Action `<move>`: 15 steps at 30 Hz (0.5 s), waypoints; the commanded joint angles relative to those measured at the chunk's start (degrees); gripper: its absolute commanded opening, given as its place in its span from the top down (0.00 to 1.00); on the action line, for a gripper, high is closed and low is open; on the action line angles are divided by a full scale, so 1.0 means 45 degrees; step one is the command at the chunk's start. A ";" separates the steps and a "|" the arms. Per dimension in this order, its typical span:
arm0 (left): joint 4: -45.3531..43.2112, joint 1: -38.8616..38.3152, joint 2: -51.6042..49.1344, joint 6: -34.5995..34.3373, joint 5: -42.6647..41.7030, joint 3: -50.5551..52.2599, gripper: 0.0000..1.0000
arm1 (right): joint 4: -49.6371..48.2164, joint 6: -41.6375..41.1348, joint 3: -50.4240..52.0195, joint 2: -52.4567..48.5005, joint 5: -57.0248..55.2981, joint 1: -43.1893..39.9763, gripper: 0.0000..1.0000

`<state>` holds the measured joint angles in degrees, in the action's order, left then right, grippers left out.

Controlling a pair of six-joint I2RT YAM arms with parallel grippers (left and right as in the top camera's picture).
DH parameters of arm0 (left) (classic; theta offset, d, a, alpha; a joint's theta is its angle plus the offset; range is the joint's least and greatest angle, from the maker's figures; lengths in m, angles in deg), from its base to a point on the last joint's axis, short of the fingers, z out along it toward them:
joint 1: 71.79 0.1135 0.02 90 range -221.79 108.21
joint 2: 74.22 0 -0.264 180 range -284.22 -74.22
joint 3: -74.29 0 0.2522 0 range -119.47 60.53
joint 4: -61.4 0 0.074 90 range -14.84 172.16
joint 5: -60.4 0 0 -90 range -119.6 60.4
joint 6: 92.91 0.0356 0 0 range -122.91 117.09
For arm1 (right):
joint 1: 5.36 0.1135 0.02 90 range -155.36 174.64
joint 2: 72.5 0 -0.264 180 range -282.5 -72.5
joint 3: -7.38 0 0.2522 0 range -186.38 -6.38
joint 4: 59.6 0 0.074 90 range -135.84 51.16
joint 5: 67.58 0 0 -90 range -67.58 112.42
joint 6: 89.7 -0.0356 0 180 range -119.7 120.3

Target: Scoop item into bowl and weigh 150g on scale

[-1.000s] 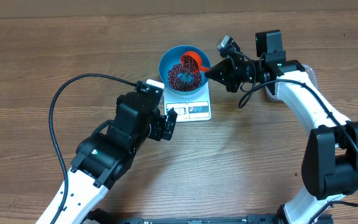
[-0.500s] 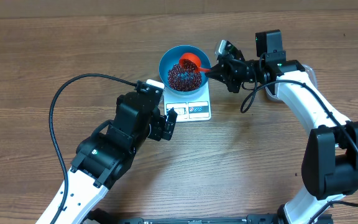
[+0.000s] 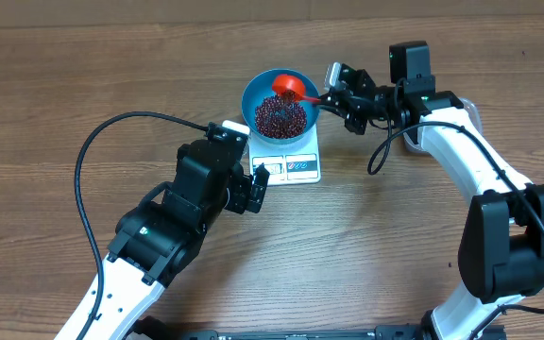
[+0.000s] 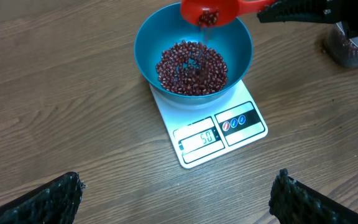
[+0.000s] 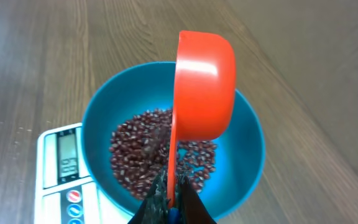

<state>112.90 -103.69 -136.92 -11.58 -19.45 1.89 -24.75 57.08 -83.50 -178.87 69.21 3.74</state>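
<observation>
Right gripper clamped on handle of red plastic scoop. You have scoop tipped directly above blue bowl on white scale, handle pointing back along your right arm. Red beans lie in bowl; display shows 50. Left gripper spread, empty, beside scale.

A: Where is your overhead view looking from?
B: High above the bench, straight down, far enough that you see most of the left arm and right arm.
A: And your wrist views?
B: Your left one looks forward and down from well back, the left claw at its bottom corners. Your right one sits close, the right claw at its bottom edge, peering along the scoop.
A: What do they share?
B: All three show you the bowl on the scale.
</observation>
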 commanded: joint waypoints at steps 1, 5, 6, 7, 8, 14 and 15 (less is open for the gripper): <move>-0.0010 -0.0073 -0.0073 -0.0034 0.0170 0.0019 0.01 | -0.0340 0.0175 -0.0019 -0.0015 -0.0442 0.0058 0.96; -0.0010 -0.0073 -0.0068 -0.0029 0.0170 0.0019 0.00 | -0.0529 0.0160 -0.0019 -0.0015 -0.0437 0.0058 0.96; -0.0010 -0.0073 -0.0068 -0.0029 0.0170 0.0019 0.01 | -0.0534 0.0160 -0.0019 -0.0015 -0.0442 0.0058 0.96; -0.0010 -0.0073 -0.0068 -0.0034 0.0170 0.0019 0.01 | -0.0534 0.0160 -0.0019 -0.0015 -0.0437 0.0058 0.96; -0.0010 -0.0073 -0.0068 -0.0034 0.0170 0.0019 0.01 | -0.0529 0.0097 -0.0019 -0.0015 -0.0437 0.0058 0.96; -0.0010 -0.0073 -0.0068 -0.0034 0.0170 0.0019 0.00 | -0.0398 -0.0277 -0.0034 -0.0010 -0.0442 0.0005 0.96; -0.0010 -0.0073 -0.0068 -0.0034 0.0170 0.0019 0.01 | -0.0364 -0.0316 -0.0049 0.0000 -0.0442 -0.0034 0.96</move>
<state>112.90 -103.69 -136.92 -11.58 -19.45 1.89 -26.48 56.84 -83.50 -178.87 67.11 3.72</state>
